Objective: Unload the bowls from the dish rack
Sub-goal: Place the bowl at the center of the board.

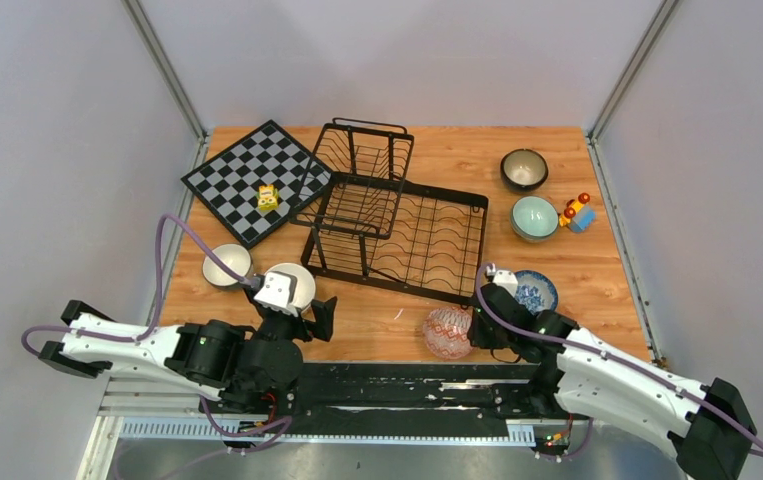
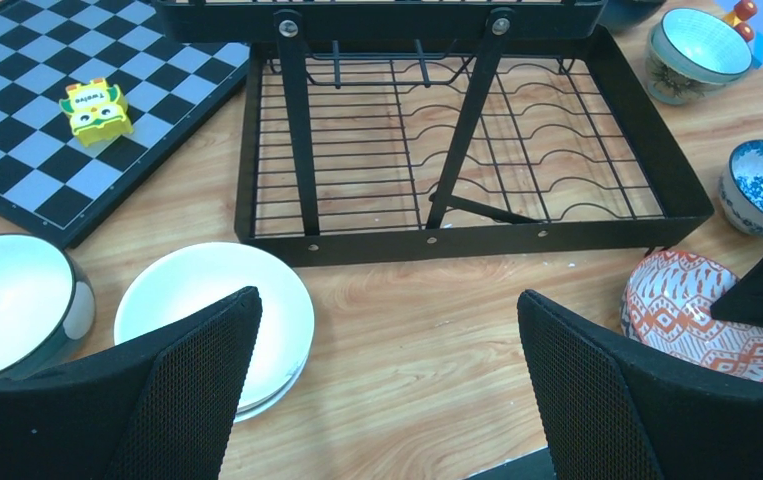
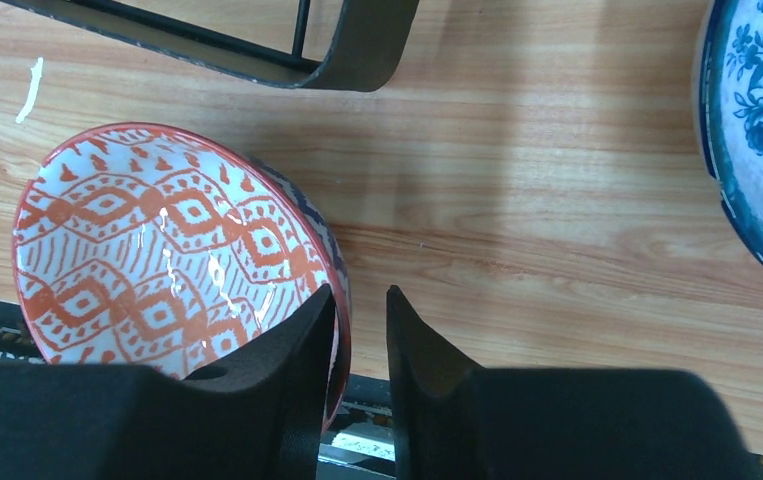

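The black wire dish rack (image 1: 397, 215) stands mid-table with no bowl in it. Bowls sit on the wood around it. A red-patterned bowl (image 3: 157, 260) rests at the table's near edge. My right gripper (image 3: 359, 295) straddles its right rim: one finger lies inside the bowl, the other stands a small gap off the outside, so the jaws are slightly open. My left gripper (image 2: 387, 330) hovers wide open over bare wood, beside a white bowl (image 2: 212, 310) and a dark-rimmed bowl (image 2: 7, 300). A blue-and-white bowl (image 1: 537, 290), a pale teal bowl (image 1: 534, 217) and a dark bowl (image 1: 524, 168) sit to the right.
A checkerboard (image 1: 252, 180) with a yellow block (image 1: 268, 197) on it lies at the back left, touching the rack. A small colourful toy (image 1: 577, 212) stands beside the teal bowl. The black rail of the arm bases runs just below the red-patterned bowl.
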{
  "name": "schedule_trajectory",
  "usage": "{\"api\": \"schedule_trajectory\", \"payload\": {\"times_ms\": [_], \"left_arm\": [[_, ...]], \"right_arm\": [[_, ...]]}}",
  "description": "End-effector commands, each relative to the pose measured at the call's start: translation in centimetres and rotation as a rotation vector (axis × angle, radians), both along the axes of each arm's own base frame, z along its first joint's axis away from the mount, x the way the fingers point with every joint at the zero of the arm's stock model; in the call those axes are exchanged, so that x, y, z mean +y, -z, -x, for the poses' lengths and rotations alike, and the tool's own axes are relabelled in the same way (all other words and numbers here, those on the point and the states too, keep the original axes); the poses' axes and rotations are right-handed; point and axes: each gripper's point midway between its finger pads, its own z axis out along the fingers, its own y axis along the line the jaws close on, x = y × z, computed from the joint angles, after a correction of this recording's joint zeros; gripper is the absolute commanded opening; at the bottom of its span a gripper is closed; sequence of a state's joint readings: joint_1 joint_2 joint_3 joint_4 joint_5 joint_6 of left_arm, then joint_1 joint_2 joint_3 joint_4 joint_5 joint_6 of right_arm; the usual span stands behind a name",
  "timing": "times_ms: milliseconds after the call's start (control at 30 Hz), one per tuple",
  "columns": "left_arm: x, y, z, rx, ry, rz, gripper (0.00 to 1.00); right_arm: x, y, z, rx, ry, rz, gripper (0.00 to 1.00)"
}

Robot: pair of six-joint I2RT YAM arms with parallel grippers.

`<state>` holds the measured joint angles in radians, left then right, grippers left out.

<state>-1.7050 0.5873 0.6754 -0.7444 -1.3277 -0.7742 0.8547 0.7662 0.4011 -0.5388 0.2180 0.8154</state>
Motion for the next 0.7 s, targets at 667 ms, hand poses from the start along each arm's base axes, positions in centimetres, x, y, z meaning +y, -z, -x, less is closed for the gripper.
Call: {"api": "schedule_trajectory", "payload": {"times_ms": [667], "left_arm": [[-4.2,-2.0,1.3,0.025,0.112,-0.021,1.00]], "right_arm": [[0.1,-4.2,0.9,-0.036,-0.138,-0.019,0.52]]}}
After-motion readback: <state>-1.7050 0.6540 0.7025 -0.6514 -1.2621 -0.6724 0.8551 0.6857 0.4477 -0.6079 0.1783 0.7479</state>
